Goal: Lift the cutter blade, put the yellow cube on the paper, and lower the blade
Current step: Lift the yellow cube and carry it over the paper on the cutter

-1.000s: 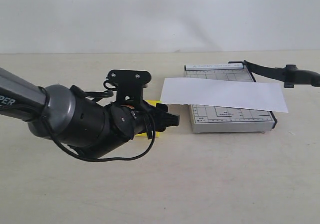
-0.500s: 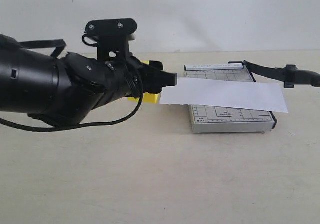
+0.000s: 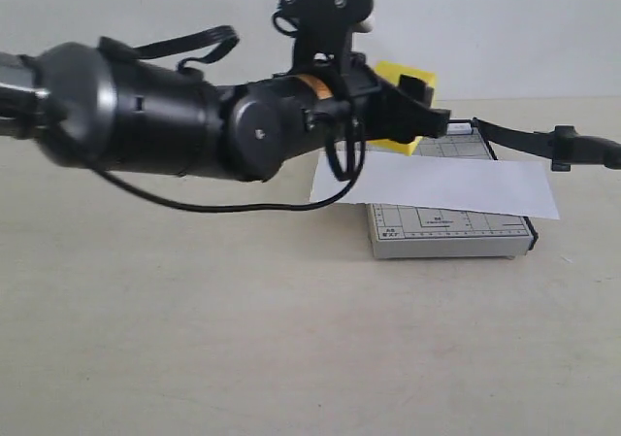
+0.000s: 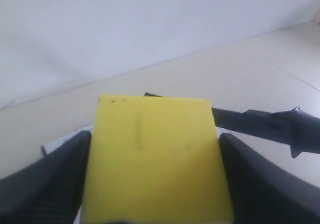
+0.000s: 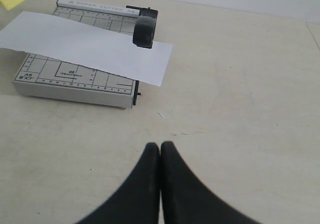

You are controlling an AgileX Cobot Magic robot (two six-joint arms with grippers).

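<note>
Within left end effector (image 4: 155,136): yellow cube (image 4: 156,169).

Fingers (image 5: 145,189) pressed together point toward paper (image 5: 85,44) draped across cutter base (image 5: 75,82).

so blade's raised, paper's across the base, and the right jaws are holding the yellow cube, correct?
Not the right: the left jaws hold the yellow cube, per the left wrist view. Right jaws are shut, empty. Blade raised, paper across the base: correct.
</note>
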